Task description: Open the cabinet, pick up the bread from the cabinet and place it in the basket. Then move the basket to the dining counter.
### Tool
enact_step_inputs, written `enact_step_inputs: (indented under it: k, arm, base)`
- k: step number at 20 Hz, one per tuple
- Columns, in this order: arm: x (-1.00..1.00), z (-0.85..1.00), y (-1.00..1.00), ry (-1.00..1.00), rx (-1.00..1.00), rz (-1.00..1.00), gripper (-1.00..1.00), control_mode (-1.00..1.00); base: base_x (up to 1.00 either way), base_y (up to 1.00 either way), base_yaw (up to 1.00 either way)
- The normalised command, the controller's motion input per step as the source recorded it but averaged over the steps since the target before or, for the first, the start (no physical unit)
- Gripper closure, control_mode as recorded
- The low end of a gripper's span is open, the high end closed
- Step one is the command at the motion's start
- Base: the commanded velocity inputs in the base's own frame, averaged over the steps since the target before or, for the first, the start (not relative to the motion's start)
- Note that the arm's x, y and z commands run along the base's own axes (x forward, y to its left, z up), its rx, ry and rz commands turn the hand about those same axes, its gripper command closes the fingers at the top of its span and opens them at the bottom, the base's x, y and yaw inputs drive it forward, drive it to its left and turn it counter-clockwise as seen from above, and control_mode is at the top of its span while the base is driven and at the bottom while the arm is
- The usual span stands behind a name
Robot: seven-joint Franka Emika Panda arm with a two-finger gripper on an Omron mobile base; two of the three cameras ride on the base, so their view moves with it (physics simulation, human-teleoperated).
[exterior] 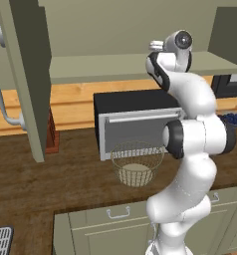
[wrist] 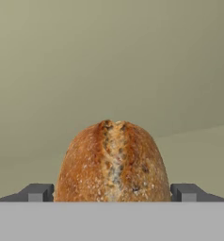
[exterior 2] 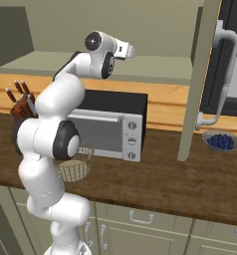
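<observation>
Golden-brown, the bread (wrist: 113,162) sits inside the open cabinet (exterior: 28,79) between the tips of the gripper (wrist: 113,193), which have closed on it, and carrying it out to the basket comes next.

Toaster oven (exterior 2: 108,130), knife block (exterior 2: 21,105), blueberries (exterior 2: 222,142)

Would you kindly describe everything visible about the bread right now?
The bread is a rounded golden-brown loaf with a crusty, speckled surface and a split running down its middle. It sits against plain sage-green cabinet surfaces, between the two dark fingertips of the gripper closed on it, one on each side.
</observation>
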Motion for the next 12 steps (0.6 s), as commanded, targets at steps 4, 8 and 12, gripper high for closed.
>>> enact_step_inputs:
  k: [4,8,12]
  arm:
    - [-1.0,0.48,0.03,0.01,0.05,0.0,1.0,-1.0]
    - [-1.0,0.16,0.12,0.0,0.03,0.0,1.0,-1.0]
    - [-1.0,0.0,0.28,0.03,0.0,0.01,1.0,-1.0]
  base:
    - [0.0,0.0,0.0]
    - [0.0,0.0,0.0]
    - [0.0,0.0,0.0]
